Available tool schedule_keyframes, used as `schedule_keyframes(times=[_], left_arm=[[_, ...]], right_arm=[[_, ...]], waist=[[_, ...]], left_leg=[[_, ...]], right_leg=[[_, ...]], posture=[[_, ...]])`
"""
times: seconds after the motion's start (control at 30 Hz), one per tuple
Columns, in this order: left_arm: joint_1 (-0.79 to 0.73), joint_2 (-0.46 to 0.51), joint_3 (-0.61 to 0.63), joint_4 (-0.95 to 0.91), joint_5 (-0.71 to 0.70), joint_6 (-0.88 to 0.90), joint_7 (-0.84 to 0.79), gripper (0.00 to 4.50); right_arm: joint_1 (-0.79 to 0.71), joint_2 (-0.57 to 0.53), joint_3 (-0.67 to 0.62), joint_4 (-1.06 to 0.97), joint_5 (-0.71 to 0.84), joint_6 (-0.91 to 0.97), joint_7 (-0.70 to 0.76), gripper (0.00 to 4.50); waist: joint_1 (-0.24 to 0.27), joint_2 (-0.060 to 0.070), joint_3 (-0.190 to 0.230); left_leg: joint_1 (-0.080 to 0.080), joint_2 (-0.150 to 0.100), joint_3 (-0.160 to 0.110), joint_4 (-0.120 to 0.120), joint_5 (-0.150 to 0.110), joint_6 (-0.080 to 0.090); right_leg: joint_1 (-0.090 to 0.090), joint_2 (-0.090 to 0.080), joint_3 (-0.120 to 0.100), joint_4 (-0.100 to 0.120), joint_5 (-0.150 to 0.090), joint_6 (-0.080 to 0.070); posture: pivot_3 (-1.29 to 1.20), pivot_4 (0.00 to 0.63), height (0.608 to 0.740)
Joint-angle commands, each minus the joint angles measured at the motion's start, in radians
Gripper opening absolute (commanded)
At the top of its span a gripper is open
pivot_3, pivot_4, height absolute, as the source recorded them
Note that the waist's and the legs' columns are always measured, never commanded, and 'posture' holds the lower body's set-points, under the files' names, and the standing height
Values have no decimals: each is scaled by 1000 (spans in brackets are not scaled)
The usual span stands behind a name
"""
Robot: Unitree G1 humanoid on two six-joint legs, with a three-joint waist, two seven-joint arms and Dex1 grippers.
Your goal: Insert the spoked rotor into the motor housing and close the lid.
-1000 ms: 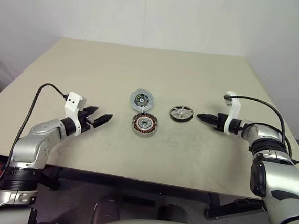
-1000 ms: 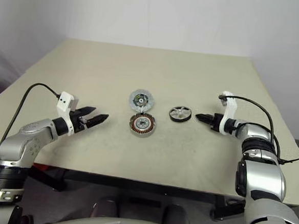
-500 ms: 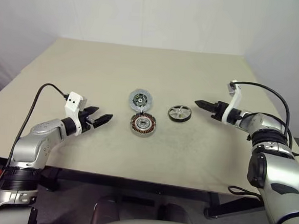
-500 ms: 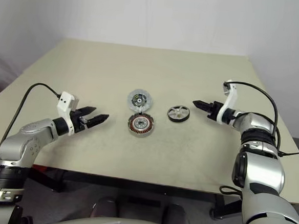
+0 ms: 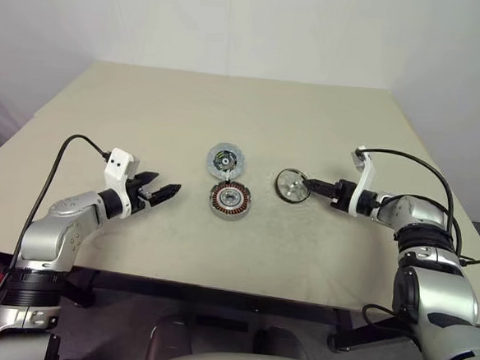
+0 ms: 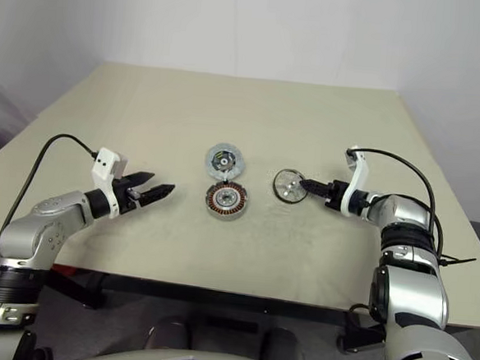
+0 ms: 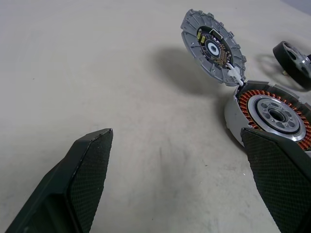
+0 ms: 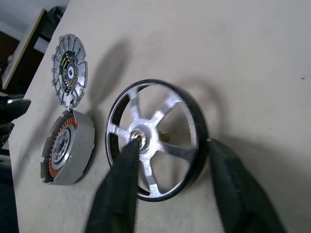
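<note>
Near the middle of the tabletop (image 5: 146, 107), the spoked rotor (image 5: 292, 185) stands tipped up on its edge. The right tool (image 5: 309, 185) grips it, one finger at the hub, one outside the rim. It looks light, stiff and slippery. Beside it sits the motor housing (image 5: 231, 199), lid (image 5: 226, 159) raised. The left tool (image 5: 164, 191) waits wide open.

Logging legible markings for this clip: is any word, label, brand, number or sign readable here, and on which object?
None can be read. The flat round grey lid carries small green and yellow parts on its dark face, too small to show lettering. The spoked silver rotor and copper-wound grey motor housing show no markings.
</note>
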Motion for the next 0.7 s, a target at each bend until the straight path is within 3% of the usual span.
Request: schedule_keyframes(times=[0.03, 0.13, 0.7], left_arm=[[-16, 16, 13, -25, 5, -12, -5, 4500], [-17, 17, 13, -25, 6, -13, -5, 4500], [-21, 17, 15, -22, 13, -13, -6, 4500]], right_arm=[[12, 3, 8, -91, 33, 20, 19, 3520], [33, 8, 9, -121, 40, 35, 17, 4491], [77, 40, -9, -171, 94, 132, -50, 4491]], waist=[[1, 0, 0], [1, 0, 0], [0, 0, 0]], left_leg=[[0, 0, 0, 0, 0, 0], [0, 0, 0, 0, 0, 0], [1, 0, 0, 0, 0, 0]], right_leg=[[0, 0, 0, 0, 0, 0], [0, 0, 0, 0, 0, 0], [2, 0, 0, 0, 0, 0]], posture=[[0, 0, 740], [0, 0, 740], [0, 0, 740]])
